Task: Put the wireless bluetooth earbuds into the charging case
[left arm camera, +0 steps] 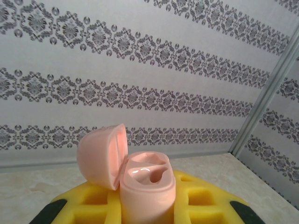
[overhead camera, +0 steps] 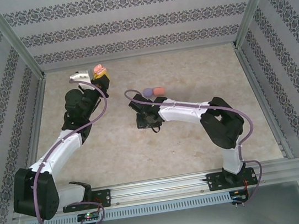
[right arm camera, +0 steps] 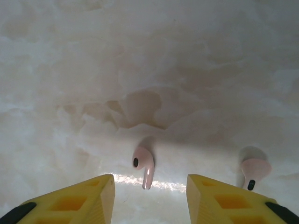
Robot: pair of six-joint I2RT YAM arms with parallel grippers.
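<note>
**Right arm.** You had the right gripper (right arm camera: 149,186) over the table (right arm camera: 140,70) with its jaws parted and nothing between them. The nearer earbud (right arm camera: 144,167), pale salmon, lay flat just ahead of the fingertips, centred on the gap. Its long axis ran nearly along your line of reach. The head lay away from the fingers and the stem pointed back into the gap, so it sat roughly square to the closing line.

A second earbud (right arm camera: 254,169) of the same colour lay outside the finger (right arm camera: 219,198) on the right of the wrist view. It was about level with the first and well apart from it, stem likewise toward the fingers. Count: two earbuds, both loose on the table.

**Left arm.** Your left gripper (overhead camera: 98,74) was clenched on the charging case (left arm camera: 147,186), salmon, held upright between the yellow pads. Its lid (left arm camera: 103,156) was swung open to one side. Count: two sockets, both judged empty.

**Other cases.** A purple case (overhead camera: 148,92) and a coral-red case (overhead camera: 159,90) sat closed, side by side, just beyond the right fingers.

**Judgement.** The right arm was much the nearer to both earbuds. The coming move turned on a straight descent over the centred one.
</note>
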